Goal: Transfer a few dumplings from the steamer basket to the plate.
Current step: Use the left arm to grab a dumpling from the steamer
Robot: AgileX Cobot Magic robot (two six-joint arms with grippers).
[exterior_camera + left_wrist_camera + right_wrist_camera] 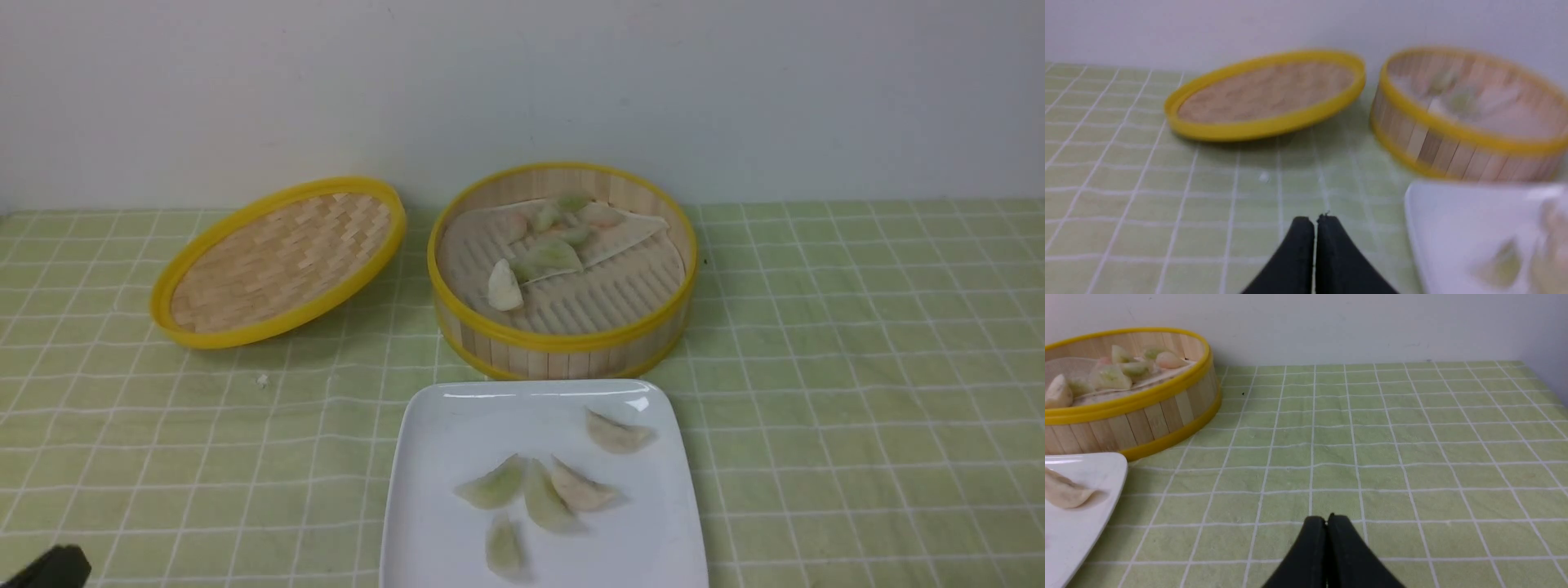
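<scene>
The left end effector (1314, 221) and right end effector (1326, 517) are clenched, empty. Between them the plate (457, 425) is seen, bearing five dumplings (545, 498); the basket (563, 339) is set beyond.

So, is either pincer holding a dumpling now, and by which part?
Nothing is held. The left pincer and the right pincer are both shut and empty.

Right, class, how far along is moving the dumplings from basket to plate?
Five dumplings already lie on the plate. Nothing is in hand: the left arm's fingers and the right arm's fingers are shut and empty. More sit in the steamer basket, but "a few" looks met.
</scene>
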